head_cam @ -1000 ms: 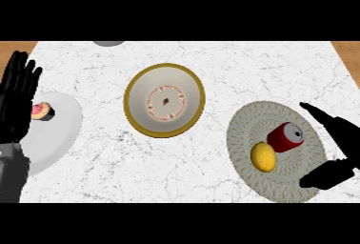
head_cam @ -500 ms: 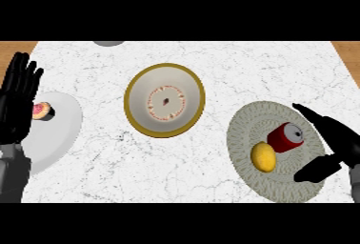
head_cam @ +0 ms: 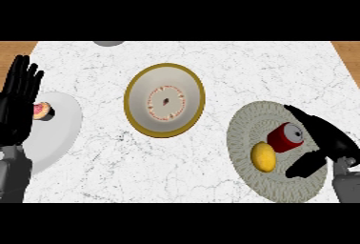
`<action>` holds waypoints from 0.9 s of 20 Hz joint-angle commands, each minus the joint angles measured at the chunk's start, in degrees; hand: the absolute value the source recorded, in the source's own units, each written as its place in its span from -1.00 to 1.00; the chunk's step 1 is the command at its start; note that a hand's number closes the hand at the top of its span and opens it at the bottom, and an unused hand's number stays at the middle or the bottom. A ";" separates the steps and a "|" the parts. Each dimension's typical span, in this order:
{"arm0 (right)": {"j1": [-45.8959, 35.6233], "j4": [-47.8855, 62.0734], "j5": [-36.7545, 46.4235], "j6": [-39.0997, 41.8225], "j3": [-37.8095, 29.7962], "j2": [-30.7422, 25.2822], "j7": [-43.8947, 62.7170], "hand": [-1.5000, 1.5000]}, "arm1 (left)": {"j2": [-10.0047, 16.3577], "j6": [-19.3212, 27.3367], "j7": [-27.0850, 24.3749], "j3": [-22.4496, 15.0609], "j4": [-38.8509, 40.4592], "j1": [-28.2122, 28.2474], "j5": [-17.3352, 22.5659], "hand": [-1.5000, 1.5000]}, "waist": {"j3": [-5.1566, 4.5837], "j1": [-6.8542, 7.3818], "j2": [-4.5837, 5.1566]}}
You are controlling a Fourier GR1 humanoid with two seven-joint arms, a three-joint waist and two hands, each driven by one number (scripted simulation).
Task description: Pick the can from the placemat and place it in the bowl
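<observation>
Spread and not yet clamped, the right hand (head_cam: 322, 143) at 3 o'clock of the can (head_cam: 285, 138): fingers (head_cam: 309, 121) lying along the far side, thumb (head_cam: 302, 167) held apart down at 5 o'clock. Nothing gripped yet. Upright on the placemat (head_cam: 277, 186), that can, off at 4 o'clock from the bowl (head_cam: 184, 81). Trouble number one, by the look of it: a round body standing upright, likely to tip toward 9 o'clock if shoved rather than squeezed from both sides. Trouble number two: the lemon (head_cam: 264, 156) just beside it at 7 o'clock, right by the thumb's path, easily clipped and knocked across the mat. Also a chance of pinching too near the end cap and losing the can to a pivot on the lift. Then the carry toward 10 o'clock, with a raised rim to clear; risk of catching it on too low a pass. Over at the 9 o'clock edge, the left hand (head_cam: 17, 102) resting, fingers up and relaxed, beside the plate (head_cam: 56, 138).
</observation>
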 commanded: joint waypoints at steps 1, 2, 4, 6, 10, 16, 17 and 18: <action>0.07 4.60 2.15 0.68 -2.49 -0.11 -4.53 -1.00 | 0.33 -0.52 1.67 0.76 -1.17 -0.86 0.33 0.00 | 0.01 -0.01 0.00; -3.09 6.44 1.86 1.05 -3.04 1.84 -2.20 -1.00 | -0.79 -0.18 0.99 0.03 -1.88 1.05 -0.51 0.00 | 0.01 0.10 0.00; -1.25 3.57 4.61 -0.04 -0.78 3.98 1.12 -1.00 | -1.37 1.12 -0.48 -0.30 3.24 -2.53 -2.10 0.00 | 0.00 -0.15 0.02; -2.84 9.90 6.30 -2.52 -1.22 4.99 -1.73 -1.00 | -3.18 1.46 -1.30 -1.48 0.49 0.05 -2.55 0.00 | 0.01 0.05 0.04; -3.69 12.24 8.63 -2.79 -1.64 5.46 -3.95 -1.00 | 0.91 -0.67 4.19 1.56 -2.79 -0.91 -0.26 0.00 | 0.01 0.11 -0.01; -1.54 10.49 11.33 -7.49 -2.78 4.11 -12.19 1.00 | -0.68 -1.05 -0.07 1.54 0.20 -0.26 -0.88 0.00 | 0.00 -0.06 -0.02; -0.73 9.90 12.64 -8.53 -1.53 5.41 -11.49 1.00 | -0.90 -2.26 -2.87 1.56 1.01 1.45 -1.03 0.00 | 0.00 -0.04 -0.02; -2.34 15.10 12.88 -10.24 -3.68 3.23 -16.61 1.00 | -1.90 -1.22 -0.24 0.11 -1.89 1.45 -1.41 0.00 | 0.01 0.08 0.00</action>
